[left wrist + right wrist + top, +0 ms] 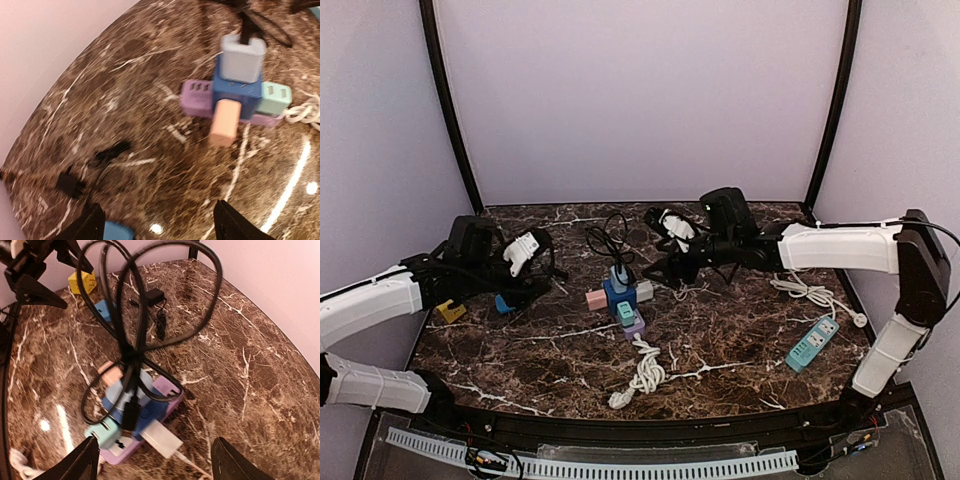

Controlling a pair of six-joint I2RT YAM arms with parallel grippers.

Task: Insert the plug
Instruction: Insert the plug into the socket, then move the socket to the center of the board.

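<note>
**Jaws wide on both arms: mind the cable loops**

Seen from above, your right gripper (665, 250) hangs just behind and to the right of the blue socket cube (617, 292) at mid-table. Your left gripper (542, 270) sits well off to the cube's left. The black plug (617, 270) stands in the light-blue adapter on top of the cube, and its black cable (608, 235) curls away behind it. Neither arm touches the cube or the plug.

In the left wrist view, your left fingers are spread wide over the bare marble table (125, 100) with nothing between them. The cube lies ahead with a pink adapter (225, 122) jutting toward the camera. Blur smears this picture, but you can still pick out the plug here.

In the right wrist view, your right fingers are also spread wide and empty. The plug shows just beyond them as a dark body against the blue cube, with a white charger (160, 437) right beside it. It looks pushed home, and the task appears close to done. How deep the pins sit cannot be told from these pictures.

The main risk is the cable. Its tall loops rise close in front of your right wrist, and a finger that hooks one as you draw away could tug the plug loose or drag the whole cluster. If you press again to seat the plug, the crowded adapters leave little room. An off-centre push could tip the cube or knock the charger.
</note>
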